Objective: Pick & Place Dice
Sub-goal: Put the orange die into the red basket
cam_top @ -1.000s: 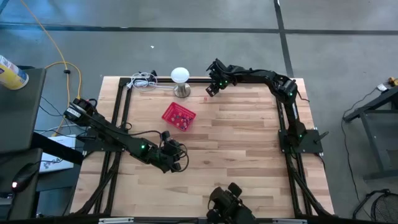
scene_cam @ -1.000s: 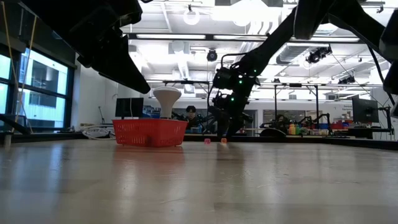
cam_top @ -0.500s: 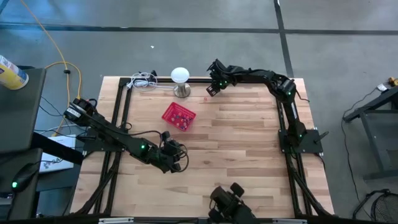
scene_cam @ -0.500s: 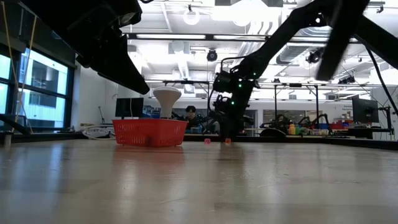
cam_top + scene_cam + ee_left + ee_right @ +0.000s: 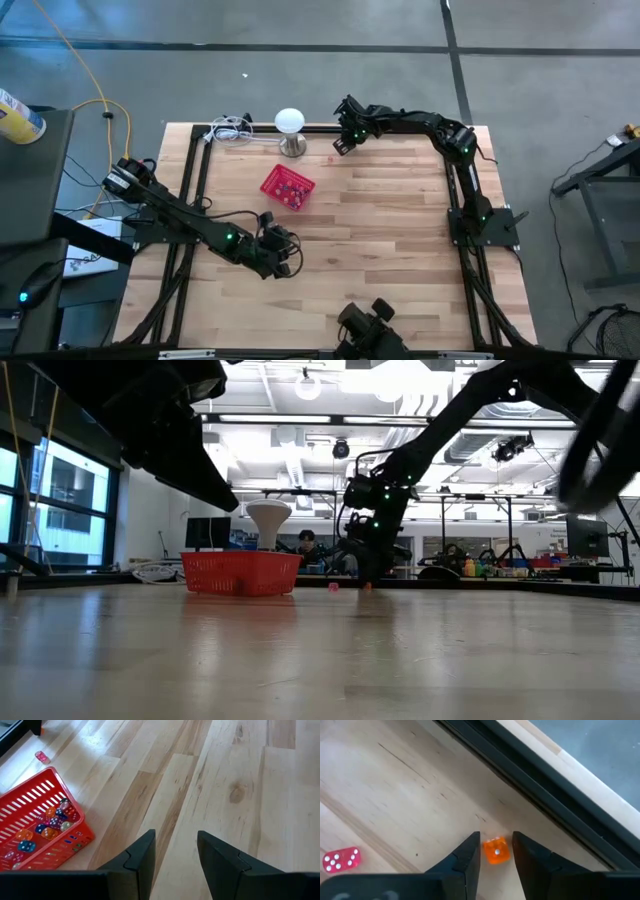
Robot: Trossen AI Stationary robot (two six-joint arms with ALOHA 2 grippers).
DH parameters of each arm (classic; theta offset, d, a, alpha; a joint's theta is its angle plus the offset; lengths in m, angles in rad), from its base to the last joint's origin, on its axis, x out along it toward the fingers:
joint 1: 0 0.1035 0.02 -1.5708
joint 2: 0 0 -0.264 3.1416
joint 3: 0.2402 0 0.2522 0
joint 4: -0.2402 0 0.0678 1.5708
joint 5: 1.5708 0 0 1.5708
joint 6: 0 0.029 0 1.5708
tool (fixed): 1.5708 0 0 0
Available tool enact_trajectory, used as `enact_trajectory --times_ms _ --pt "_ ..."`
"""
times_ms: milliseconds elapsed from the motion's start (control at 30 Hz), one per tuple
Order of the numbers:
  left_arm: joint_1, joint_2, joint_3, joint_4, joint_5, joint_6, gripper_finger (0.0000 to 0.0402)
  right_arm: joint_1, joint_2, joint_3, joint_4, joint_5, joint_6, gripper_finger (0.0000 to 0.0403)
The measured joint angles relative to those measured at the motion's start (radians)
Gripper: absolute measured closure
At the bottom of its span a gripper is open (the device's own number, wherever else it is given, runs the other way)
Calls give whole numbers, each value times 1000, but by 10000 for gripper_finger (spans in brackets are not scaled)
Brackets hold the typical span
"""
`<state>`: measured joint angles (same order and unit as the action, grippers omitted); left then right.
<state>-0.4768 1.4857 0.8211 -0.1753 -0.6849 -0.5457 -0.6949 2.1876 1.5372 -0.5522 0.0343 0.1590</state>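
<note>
A small red mesh basket (image 5: pixel 287 187) stands on the table left of centre, with several dice (image 5: pixel 47 822) inside it. At the far edge an orange die (image 5: pixel 495 851) lies on the wood, and my right gripper (image 5: pixel 496 845) is closing on it. A pink die (image 5: pixel 341 859) lies alone a short way from it, on the basket's side. My left gripper (image 5: pixel 175 850) hangs open above bare wood, nearer than the basket, with nothing between its fingers. My right gripper has the orange die between its two fingertips, not yet gripped. The fingers come steeply from above, pointing down. The die rests on the table top (image 5: pixel 367 586), close to the black rail.
A black frame rail (image 5: pixel 530 775) runs along the far edge just beyond the orange die. A white dome-shaped object on a metal foot (image 5: pixel 290 125) and a coil of white cable (image 5: pixel 230 130) sit at the far left. Bare wood spreads right of the basket.
My right gripper has tipped a little steeper over the orange die at the far edge.
</note>
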Motion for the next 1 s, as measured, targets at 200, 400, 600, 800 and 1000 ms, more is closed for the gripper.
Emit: enact_trajectory --times_ms 200,400,600,800,1000 --pt "-14 0 0 0 0 0 262 0 0 0 -31 -3 1 306" --pt "-14 0 0 0 1 0 262 1 0 -2 -25 6 2 322" --pt "-24 0 0 0 4 0 262 1 1 -2 -24 9 -8 343" --pt "-26 0 0 0 5 -2 262 21 -4 -3 -24 38 -71 373" --pt "-26 0 0 0 5 -4 262 108 -59 -12 -65 178 -146 374"
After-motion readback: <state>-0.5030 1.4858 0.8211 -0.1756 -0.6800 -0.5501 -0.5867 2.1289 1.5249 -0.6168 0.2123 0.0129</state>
